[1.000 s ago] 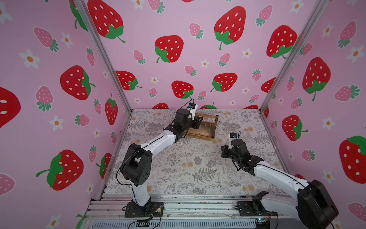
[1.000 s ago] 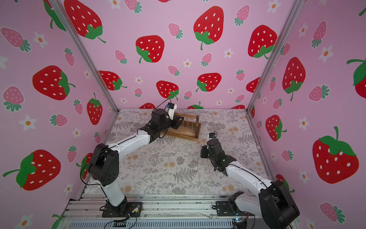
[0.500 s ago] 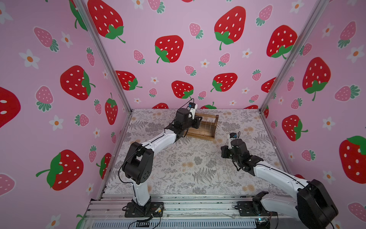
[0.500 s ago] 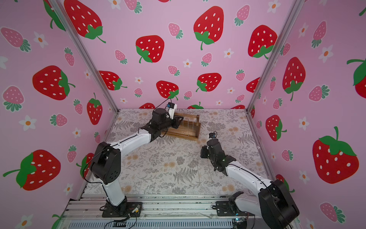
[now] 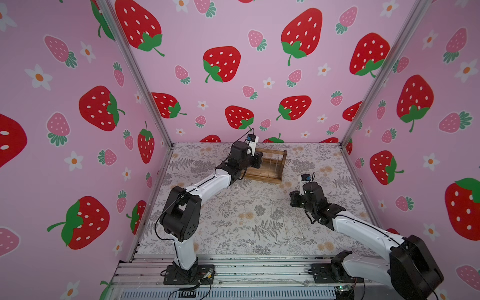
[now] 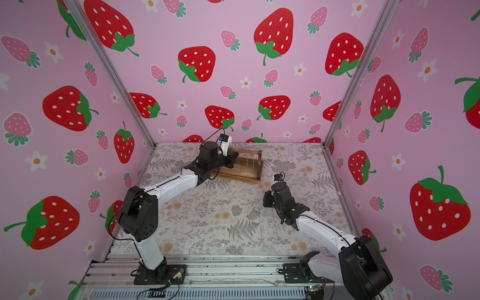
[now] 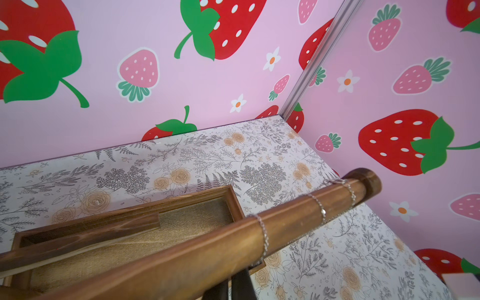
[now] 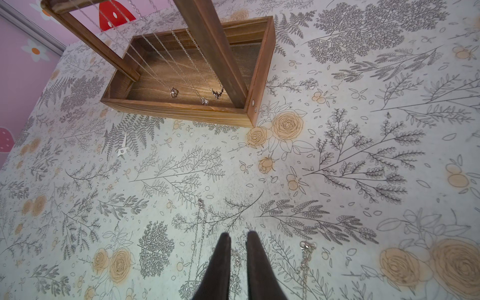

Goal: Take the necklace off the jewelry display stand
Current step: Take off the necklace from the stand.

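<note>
The jewelry display stand (image 5: 262, 178) (image 6: 241, 177) is dark brown wood at the back of the table. Several thin silver chains hang from its top bar (image 7: 181, 254). The necklace (image 7: 264, 241) nearest me loops over the bar and drops to where my left gripper (image 7: 231, 283) (image 5: 259, 161) is shut under the bar near its middle. The bar hides the fingertips. My right gripper (image 8: 238, 237) (image 5: 293, 200) hovers low over the table in front of the stand, jaws slightly apart, holding nothing. Pendants (image 8: 204, 101) hang just above the tray (image 8: 181, 112).
Several loose silver chains (image 8: 200, 233) (image 8: 305, 252) lie on the floral tabletop under and beside the right gripper. A small white scrap (image 8: 122, 150) lies in front of the stand. Pink strawberry walls enclose the table on three sides.
My left gripper has closed under the top bar near its middle. The left elbow has shifted a little. The right arm has not moved.
</note>
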